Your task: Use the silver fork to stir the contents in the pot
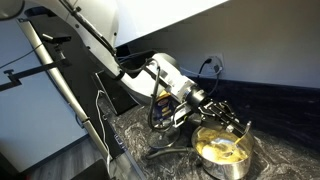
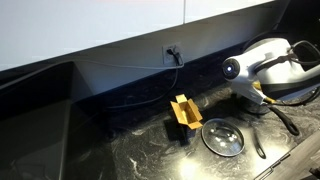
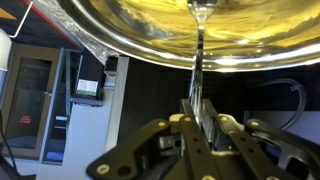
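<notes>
A dark marbled countertop (image 2: 130, 150) was seen beneath the pot (image 1: 203, 158). The silver fork (image 3: 199, 55) was clamped in the gripper (image 3: 198, 112), tines dipped into the contents (image 3: 150, 20). Stirring was judged begun, not finished.

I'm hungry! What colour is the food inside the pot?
The contents of the pot look pale yellow, clearest in an exterior view.

Our arm (image 1: 168, 76) wore white, rounded shells with dark rings at the joints, and it looked glossy in both exterior views. Black cables (image 1: 153, 112) looped beside its wrist. Our gripper (image 3: 197, 105) was black, with linkage bars pinned by round pivots and edged in dull tan.
</notes>
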`<move>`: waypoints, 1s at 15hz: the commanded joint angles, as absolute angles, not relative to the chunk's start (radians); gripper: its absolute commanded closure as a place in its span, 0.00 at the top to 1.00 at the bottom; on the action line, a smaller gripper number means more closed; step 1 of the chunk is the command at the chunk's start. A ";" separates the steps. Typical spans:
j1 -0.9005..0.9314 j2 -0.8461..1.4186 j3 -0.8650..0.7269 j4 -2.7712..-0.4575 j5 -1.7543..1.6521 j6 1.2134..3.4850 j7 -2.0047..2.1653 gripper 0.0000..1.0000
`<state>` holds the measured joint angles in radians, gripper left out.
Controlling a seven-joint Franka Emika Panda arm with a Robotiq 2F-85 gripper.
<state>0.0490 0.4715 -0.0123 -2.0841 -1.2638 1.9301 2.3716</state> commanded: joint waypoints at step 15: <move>0.044 0.510 0.040 -2.055 -1.264 2.029 2.575 0.04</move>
